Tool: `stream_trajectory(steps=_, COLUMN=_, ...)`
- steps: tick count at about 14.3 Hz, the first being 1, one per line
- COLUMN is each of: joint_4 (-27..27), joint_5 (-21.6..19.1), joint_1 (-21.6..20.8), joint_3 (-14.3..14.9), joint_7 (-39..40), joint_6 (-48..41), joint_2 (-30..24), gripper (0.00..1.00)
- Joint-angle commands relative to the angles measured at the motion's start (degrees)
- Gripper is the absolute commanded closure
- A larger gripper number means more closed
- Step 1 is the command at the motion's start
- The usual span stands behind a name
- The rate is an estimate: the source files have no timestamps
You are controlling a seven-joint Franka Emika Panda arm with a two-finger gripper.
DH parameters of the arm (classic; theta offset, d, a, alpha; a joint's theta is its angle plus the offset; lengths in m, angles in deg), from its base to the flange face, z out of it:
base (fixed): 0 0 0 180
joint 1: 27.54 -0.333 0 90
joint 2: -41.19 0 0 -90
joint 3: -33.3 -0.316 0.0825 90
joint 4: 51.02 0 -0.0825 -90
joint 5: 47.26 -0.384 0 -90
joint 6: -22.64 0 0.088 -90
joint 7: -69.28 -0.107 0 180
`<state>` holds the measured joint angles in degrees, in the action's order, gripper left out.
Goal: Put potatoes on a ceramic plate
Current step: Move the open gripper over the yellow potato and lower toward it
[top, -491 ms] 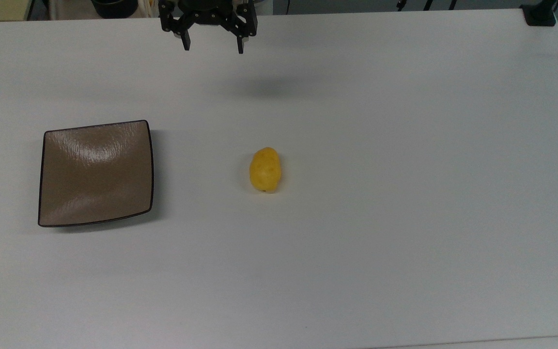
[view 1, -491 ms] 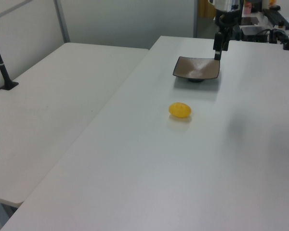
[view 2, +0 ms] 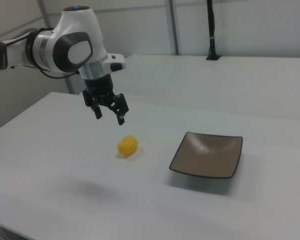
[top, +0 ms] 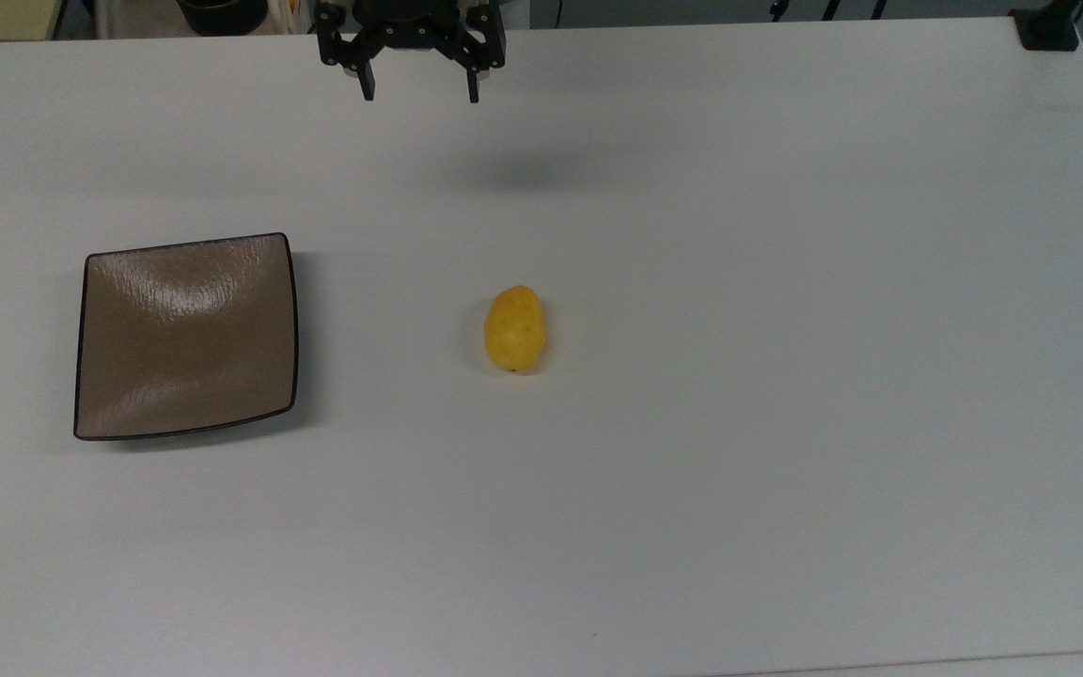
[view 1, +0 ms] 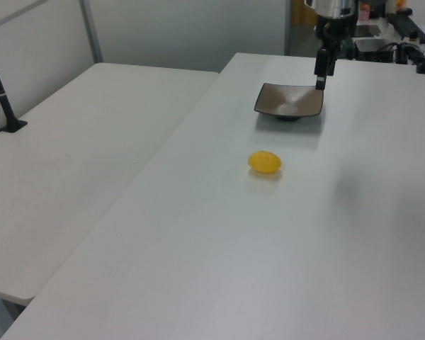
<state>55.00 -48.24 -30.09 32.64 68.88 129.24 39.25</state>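
Observation:
A small bright-yellow potato (top: 514, 329) (view 1: 265, 162) (view 2: 127, 145) lies on the white table near its middle. The square glossy brown ceramic plate (top: 186, 336) (view 1: 290, 100) (view 2: 208, 154) sits bare at the top view's left, well apart from the potato. My gripper (top: 421, 90) (view 2: 109, 116) (view 1: 320, 74) hangs open and empty in the air at the top view's upper edge, far above and behind the potato. Its two black fingers point down with a wide gap between them.
The white table (top: 739, 423) stretches wide around both objects. A second white table (view 1: 78, 142) adjoins it at the left view's left. A black post base (top: 1047, 28) stands at the top view's upper right corner. The white arm (view 2: 65, 45) reaches in from the right view's left.
The gripper has barely moved. The potato and plate have not moved.

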Motion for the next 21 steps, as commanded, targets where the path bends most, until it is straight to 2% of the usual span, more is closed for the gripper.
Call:
stream_trajectory(steps=1, joint_4=1.56, joint_5=-1.04, joint_1=-1.32, joint_3=1.36, joint_7=1.54, joint_6=1.59, joint_2=-0.96, gripper=0.00)
stream_trajectory(steps=5, joint_4=1.47, joint_5=-2.79, joint_1=-1.41, joint_3=1.27, joint_7=1.28, joint_6=5.43, joint_2=-0.17, gripper=0.00)
stream_trajectory(steps=8, joint_4=1.38, joint_5=-3.59, joint_1=-2.20, joint_3=1.27, joint_7=-3.63, joint_6=8.96, joint_2=1.93, gripper=0.00)
stream_trajectory(steps=13, joint_4=1.21, joint_5=-3.59, joint_1=-4.04, joint_3=0.31, joint_7=-10.48, joint_6=18.36, joint_2=8.78, gripper=0.00)
stream_trajectory(steps=21, joint_4=0.59, joint_5=-3.59, joint_1=-5.62, joint_3=0.04, joint_7=-11.38, joint_6=27.07, joint_2=18.63, gripper=0.00)
